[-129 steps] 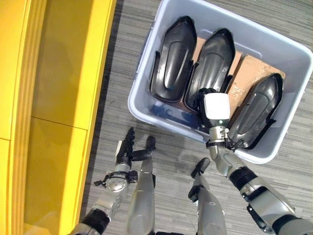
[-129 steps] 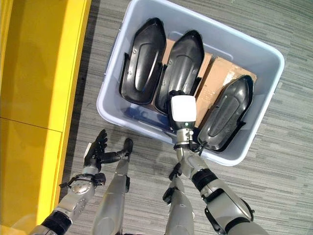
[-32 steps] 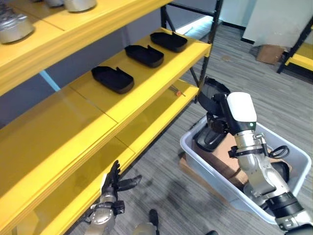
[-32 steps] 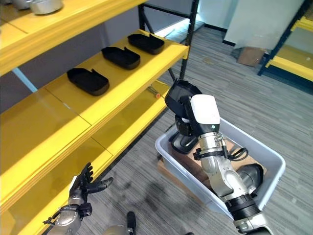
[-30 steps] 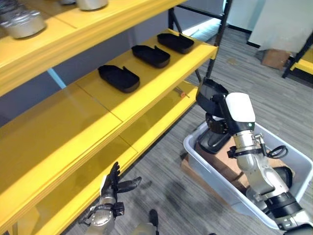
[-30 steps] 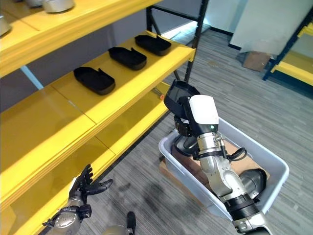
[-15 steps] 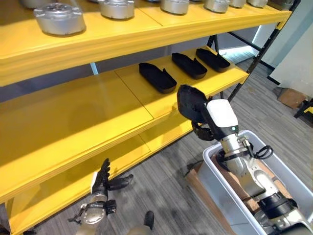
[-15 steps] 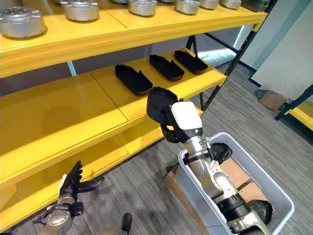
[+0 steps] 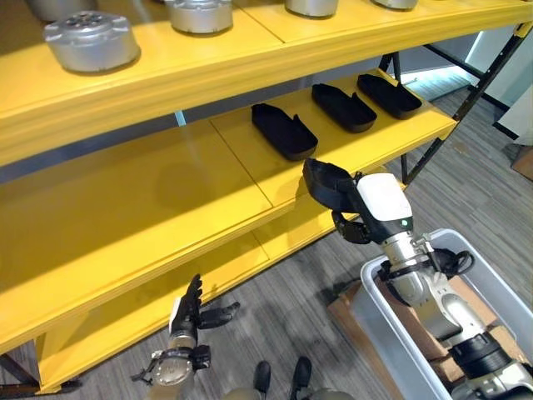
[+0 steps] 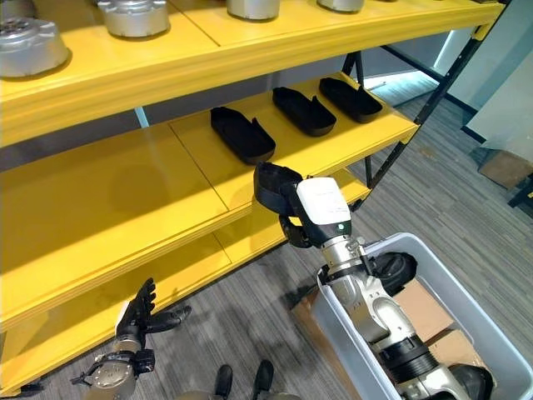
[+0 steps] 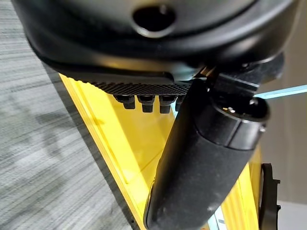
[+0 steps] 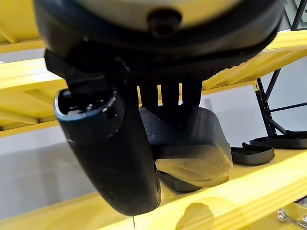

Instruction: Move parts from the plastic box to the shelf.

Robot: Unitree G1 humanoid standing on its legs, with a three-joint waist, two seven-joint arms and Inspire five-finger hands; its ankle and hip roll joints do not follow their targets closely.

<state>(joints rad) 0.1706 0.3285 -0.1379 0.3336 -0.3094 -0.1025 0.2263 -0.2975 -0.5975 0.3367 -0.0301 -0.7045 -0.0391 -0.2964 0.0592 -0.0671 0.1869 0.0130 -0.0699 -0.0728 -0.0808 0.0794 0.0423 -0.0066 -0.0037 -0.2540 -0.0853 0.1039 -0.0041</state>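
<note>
The black part [image 9: 329, 180], a smooth moulded plastic shell with a rounded nose, sits clamped in the right hand [image 10: 293, 218], fingers and thumb wrapped round it, up at the front edge of the glossy yellow shelf [image 9: 166, 200]. Three more of the same dark shells [image 9: 284, 132] lie in a row further back on that level, well apart from the held one. The pale plastic box [image 9: 391, 329] sits on a brown box on the ribbed grey carpet below right, brown cardboard inside. The left hand [image 9: 185, 315] hangs low by the bottom shelf, fingers spread loose, holding nothing. Dull metal round castings [image 9: 91, 41] line the top level.
</note>
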